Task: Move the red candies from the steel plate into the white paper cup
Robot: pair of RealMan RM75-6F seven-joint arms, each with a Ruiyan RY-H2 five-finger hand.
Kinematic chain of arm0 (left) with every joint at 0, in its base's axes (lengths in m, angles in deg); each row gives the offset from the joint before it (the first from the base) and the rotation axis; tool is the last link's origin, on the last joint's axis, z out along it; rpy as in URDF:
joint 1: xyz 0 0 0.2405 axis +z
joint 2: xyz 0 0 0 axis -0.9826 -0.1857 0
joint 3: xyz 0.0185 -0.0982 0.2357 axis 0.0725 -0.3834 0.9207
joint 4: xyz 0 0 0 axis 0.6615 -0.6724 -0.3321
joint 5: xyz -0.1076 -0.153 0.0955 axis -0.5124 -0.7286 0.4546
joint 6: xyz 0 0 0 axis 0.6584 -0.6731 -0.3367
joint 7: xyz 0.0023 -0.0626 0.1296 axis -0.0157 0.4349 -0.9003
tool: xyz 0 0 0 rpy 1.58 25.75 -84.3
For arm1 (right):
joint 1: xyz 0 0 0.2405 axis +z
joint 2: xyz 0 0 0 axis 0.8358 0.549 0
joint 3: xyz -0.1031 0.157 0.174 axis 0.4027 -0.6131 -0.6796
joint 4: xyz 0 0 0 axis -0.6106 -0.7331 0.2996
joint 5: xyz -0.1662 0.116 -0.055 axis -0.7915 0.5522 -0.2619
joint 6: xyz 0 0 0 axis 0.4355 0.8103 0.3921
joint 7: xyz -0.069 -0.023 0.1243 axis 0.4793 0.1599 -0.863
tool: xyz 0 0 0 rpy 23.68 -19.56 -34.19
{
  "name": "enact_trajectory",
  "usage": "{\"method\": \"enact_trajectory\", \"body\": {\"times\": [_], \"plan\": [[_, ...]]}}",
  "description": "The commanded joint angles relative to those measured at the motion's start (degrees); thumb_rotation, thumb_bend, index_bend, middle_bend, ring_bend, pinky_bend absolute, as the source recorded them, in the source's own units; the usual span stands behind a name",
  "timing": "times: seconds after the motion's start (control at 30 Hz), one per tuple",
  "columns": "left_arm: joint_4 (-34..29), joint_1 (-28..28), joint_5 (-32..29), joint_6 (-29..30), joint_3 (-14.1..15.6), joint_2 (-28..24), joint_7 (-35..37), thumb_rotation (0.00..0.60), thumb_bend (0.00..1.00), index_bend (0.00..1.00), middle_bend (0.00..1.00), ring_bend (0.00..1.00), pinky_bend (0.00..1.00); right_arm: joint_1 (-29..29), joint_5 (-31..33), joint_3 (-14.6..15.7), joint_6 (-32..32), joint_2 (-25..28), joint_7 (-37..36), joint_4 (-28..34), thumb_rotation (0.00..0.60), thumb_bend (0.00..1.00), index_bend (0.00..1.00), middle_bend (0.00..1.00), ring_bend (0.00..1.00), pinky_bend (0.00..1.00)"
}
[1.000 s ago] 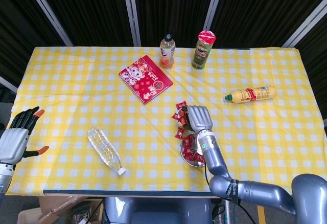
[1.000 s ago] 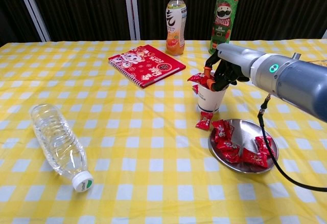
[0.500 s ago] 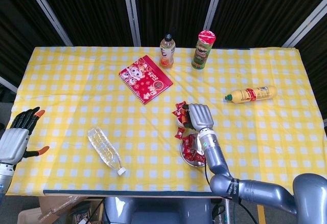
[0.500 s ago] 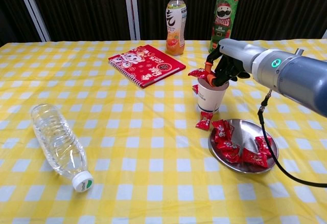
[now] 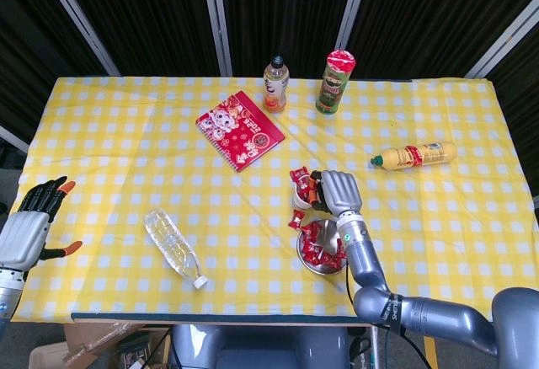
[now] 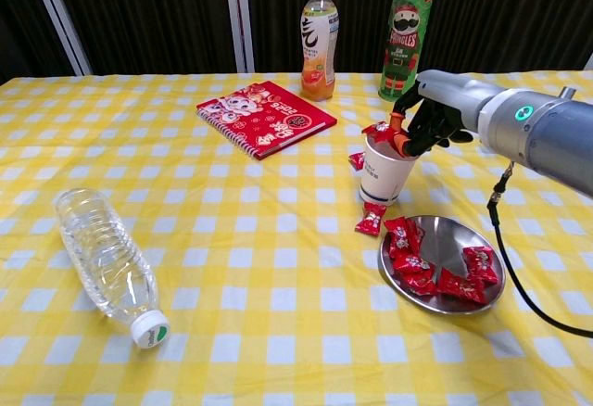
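The white paper cup (image 6: 384, 175) stands just behind the steel plate (image 6: 447, 240), which holds several red candies (image 6: 409, 266). My right hand (image 6: 432, 117) hovers at the cup's right rim, fingers curled, pinching a red candy (image 6: 378, 132) over the cup's mouth. One red candy (image 6: 371, 219) lies on the cloth in front of the cup, and another red candy (image 6: 356, 159) sits behind its left side. In the head view the right hand (image 5: 336, 190) is beside the cup (image 5: 301, 198), above the plate (image 5: 308, 262). My left hand (image 5: 25, 227) hangs open off the table's left edge.
A clear water bottle (image 6: 107, 262) lies at the front left. A red notebook (image 6: 265, 117), an orange drink bottle (image 6: 318, 41) and a green Pringles can (image 6: 405, 37) stand at the back. A yellow bottle (image 5: 415, 155) lies at the right.
My right hand has shifted to the right across the cup's mouth, carrying the candy with it. The left hand has stayed still.
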Motion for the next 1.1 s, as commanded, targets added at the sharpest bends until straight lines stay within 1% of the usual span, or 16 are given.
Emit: {"method": "enact_trajectory", "body": {"times": [0.03,0.17,0.27,0.37,0.73,0.87,1.0,1.1], "plan": [[0.2,0.1,0.0,0.1,0.1,0.0,0.1,0.600,0.07,0.00,0.00,0.00,0.00,-0.3,-0.1,0.4,-0.1,0.3,-0.2,0.1,0.600,0.58,0.57,0.81,0.81,0.92],[0.4,0.1,0.2,0.1,0.1,0.0,0.4,0.600,0.07,0.00,0.00,0.00,0.00,-0.6,-0.2,1.1,-0.4,0.8,-0.5,0.5,0.600,0.58,0.54,0.81,0.81,0.92],[0.5,0.1,0.3,0.1,0.2,0.1,0.4,0.600,0.07,0.00,0.00,0.00,0.00,-0.7,-0.2,1.5,-0.7,1.1,-0.7,0.8,0.600,0.58,0.47,0.81,0.81,0.92],[0.5,0.1,0.3,0.1,0.2,0.1,0.4,0.600,0.07,0.00,0.00,0.00,0.00,-0.7,-0.5,1.7,-0.8,1.3,-0.7,1.1,0.600,0.59,0.43,0.81,0.81,0.92],[0.2,0.1,0.3,0.1,0.2,0.0,0.4,0.600,0.07,0.00,0.00,0.00,0.00,-0.9,-1.3,2.1,-0.2,2.0,-1.1,2.9,0.600,0.58,0.38,0.81,0.81,0.92],[0.4,0.1,0.4,0.2,0.2,0.0,0.5,0.600,0.07,0.00,0.00,0.00,0.00,-1.3,-3.2,1.9,0.8,2.7,-2.1,4.7,0.600,0.58,0.31,0.81,0.81,0.92],[0.5,0.1,0.5,0.3,0.2,0.0,0.7,0.600,0.07,0.00,0.00,0.00,0.00,-2.0,-6.0,2.0,2.8,3.9,-2.6,7.6,0.600,0.54,0.30,0.81,0.81,0.92],[0.5,0.2,0.5,0.5,0.2,0.0,0.6,0.600,0.07,0.00,0.00,0.00,0.00,-3.0,-8.3,2.7,5.0,5.4,-2.2,10.7,0.600,0.51,0.30,0.81,0.81,0.92]]}}
